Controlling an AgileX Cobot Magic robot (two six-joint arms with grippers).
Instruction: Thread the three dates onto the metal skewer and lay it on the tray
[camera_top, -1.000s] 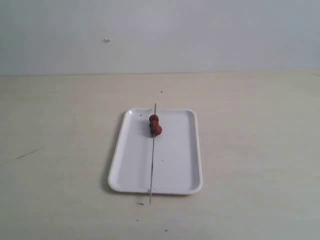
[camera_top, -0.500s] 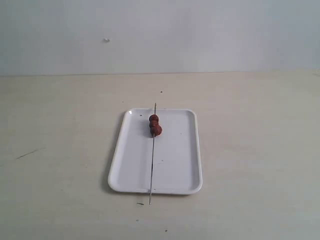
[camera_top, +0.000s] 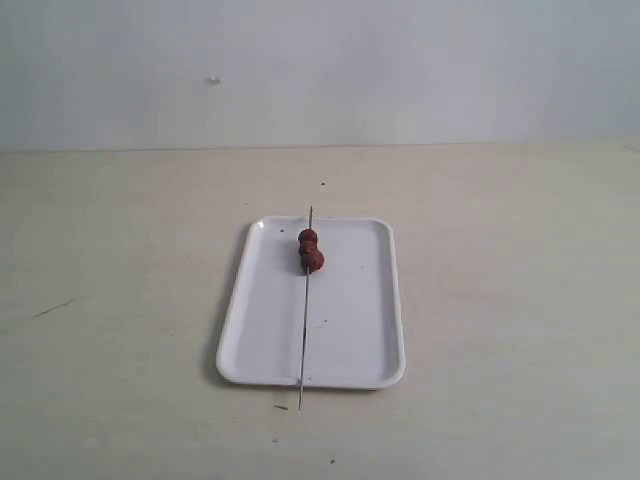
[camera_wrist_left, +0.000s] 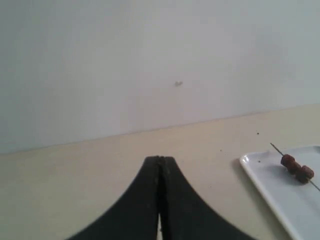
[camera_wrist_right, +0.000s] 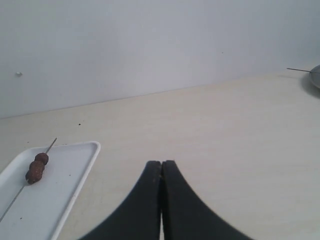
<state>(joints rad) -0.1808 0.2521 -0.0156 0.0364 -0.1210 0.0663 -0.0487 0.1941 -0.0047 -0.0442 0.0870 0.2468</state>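
- Exterior view, from where I stand: the pale table (camera_top: 520, 300) takes up about the lower two thirds, and neither arm reaches into this view.
- The tray (camera_top: 350, 340) sits at the middle of the table, its long sides running near to far.
- The left gripper (camera_wrist_left: 159, 160), seen from its own wrist camera, has its two black fingers pressed flat together with nothing between them. It hangs well to the left of the tray.
- The right gripper (camera_wrist_right: 161, 163) is the same, fingers closed tight and empty, well off to the tray's right.
- The metal skewer (camera_top: 303, 330) lies along the tray's length, just left of its centre line. Its near end pokes out over the near rim and its far tip just passes the far rim.
- The three dates (camera_top: 311, 252) are bunched on the skewer toward the far end, over the tray. They sit so tight I can't separate all three cleanly.
- To my eye the threading and laying-down are done; the next move calls only for keeping both arms clear.
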